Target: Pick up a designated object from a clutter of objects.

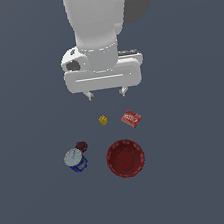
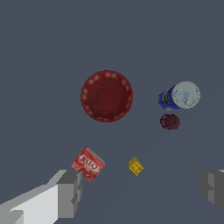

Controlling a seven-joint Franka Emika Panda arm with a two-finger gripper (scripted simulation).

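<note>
Clutter sits in a loose group on the dark grey table (image 1: 36, 205), with the end effector (image 1: 107, 93) hanging above it, fingers spread wide apart and gripping nothing. The red box (image 1: 131, 118) with white lettering lies flat, just below the finger on the exterior view's right. In the wrist view that box (image 2: 88, 163) shows close beside one grey fingertip (image 2: 70, 192), though whether they touch I cannot tell. A tiny yellow cube (image 1: 103, 120) rests near the box, on the exterior view's left of it, apart from it. The red bowl (image 1: 125, 158) stands open side up, nearer the exterior camera than the box, with a gap between them. Further to the exterior view's left stands a blue can (image 1: 76, 160) with a pale lid, and a dark red ball (image 1: 81, 146) sits just beside it. Nothing lies on top of the box.
</note>
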